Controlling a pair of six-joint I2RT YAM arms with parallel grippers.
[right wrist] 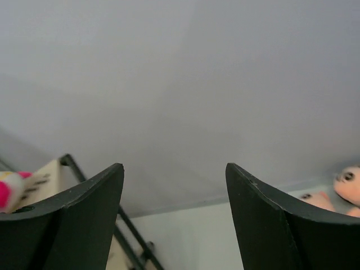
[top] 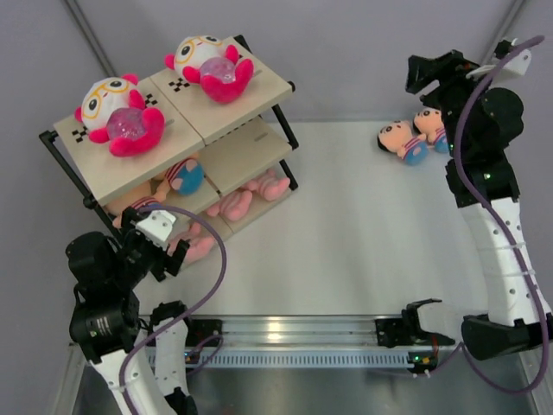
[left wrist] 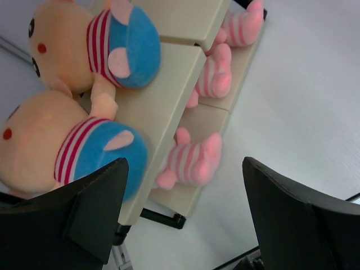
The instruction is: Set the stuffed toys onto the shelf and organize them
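The left tool [left wrist: 184,169] is standing open and empty before the shelf [top: 272,88] at the far left corner of the tabletop [top: 346,242], where stuffed toys [top: 121,117] are lying on all three boards. The right tool [right wrist: 173,169] is hanging open beside two peach-faced toys [top: 403,140] near the far right corner.

white table [top: 363,251] (grey backdrop [top: 346,52])

Your widest lane: bare white tabletop [top: 363,233], open between the beige-board, black-framed three-tier shelf [top: 263,86] and two peach-faced, blue-bottomed plush dolls [top: 402,140] lying far right. Shelf top: white-headed hot-pink plush toys [top: 121,117] fill both boards. Middle tier: peach-faced striped dolls [left wrist: 107,50] crowd the left board; right board bare. Bottom tier: pale pink striped plush toys [left wrist: 194,160] line the front edge.
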